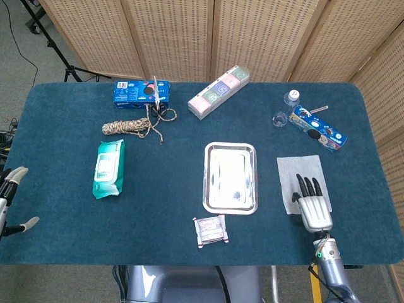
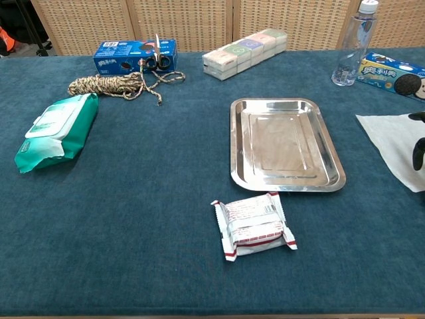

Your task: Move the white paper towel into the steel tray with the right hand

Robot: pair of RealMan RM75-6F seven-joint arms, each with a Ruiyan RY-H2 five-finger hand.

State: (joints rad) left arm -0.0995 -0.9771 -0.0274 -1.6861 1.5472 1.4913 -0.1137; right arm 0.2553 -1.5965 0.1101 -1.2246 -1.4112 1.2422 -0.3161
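Observation:
The white paper towel (image 1: 299,174) lies flat on the blue table, right of the steel tray (image 1: 230,177). In the chest view the paper towel (image 2: 392,141) runs off the right edge beside the empty tray (image 2: 284,143). My right hand (image 1: 312,205) hovers over the towel's near edge, palm down, fingers spread and pointing away, holding nothing. Its dark fingertips (image 2: 418,151) just show at the chest view's right edge. My left hand (image 1: 9,201) hangs off the table's left side, fingers apart and empty.
A wrapped snack packet (image 1: 211,229) lies in front of the tray. A cookie box (image 1: 319,128) and water bottle (image 1: 287,105) stand behind the towel. A green wipes pack (image 1: 108,168), rope coil (image 1: 129,127), blue box (image 1: 141,91) and long carton (image 1: 218,92) sit left and back.

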